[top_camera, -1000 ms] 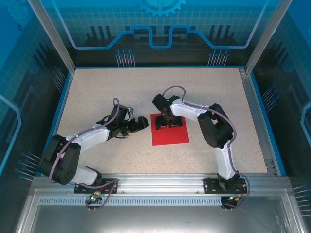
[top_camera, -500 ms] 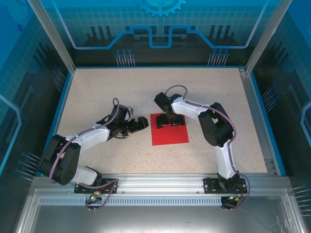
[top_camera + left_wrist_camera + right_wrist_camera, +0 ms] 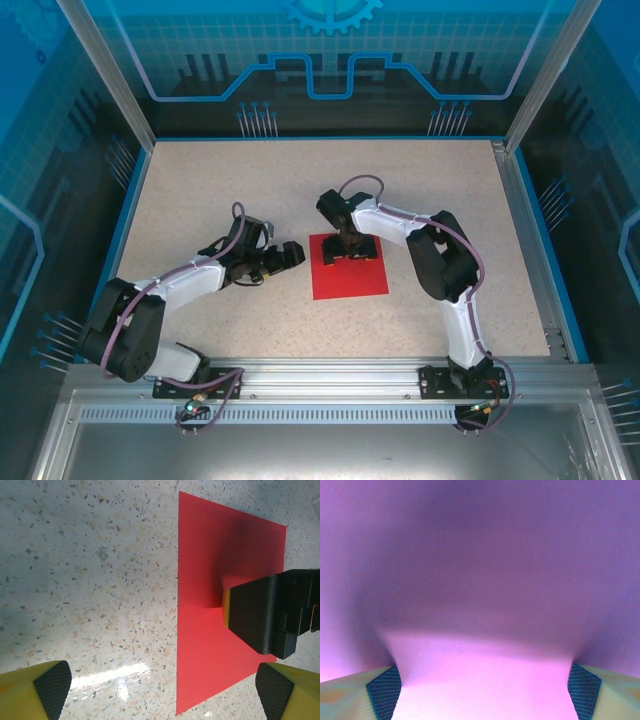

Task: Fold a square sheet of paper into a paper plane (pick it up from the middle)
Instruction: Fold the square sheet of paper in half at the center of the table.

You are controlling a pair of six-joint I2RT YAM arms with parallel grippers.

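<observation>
The square sheet of paper [image 3: 351, 280] is bright red and lies flat and unfolded on the speckled table, near the middle. My right gripper [image 3: 349, 252] points down onto its far half. Its jaws are open, with both tips on the sheet. In the right wrist view the sheet [image 3: 480, 580] lies flat between the two pads [image 3: 385, 694]. The left wrist view shows the sheet [image 3: 210, 565] flat beside a black right finger [image 3: 260, 615]. My left gripper [image 3: 293, 254] hovers open just left of the sheet, its jaws [image 3: 162, 692] near the middle of the sheet's left edge, holding nothing.
The speckled tabletop [image 3: 250, 180] is bordered by a blue rim and an aluminium frame [image 3: 530, 230]. Both arm bases sit on the metal rail [image 3: 330, 375] at the near edge. Bare table surrounds the sheet on all sides.
My right gripper has shifted slightly and settled onto the sheet, its jaws drawing in a little. The left arm has not moved.
</observation>
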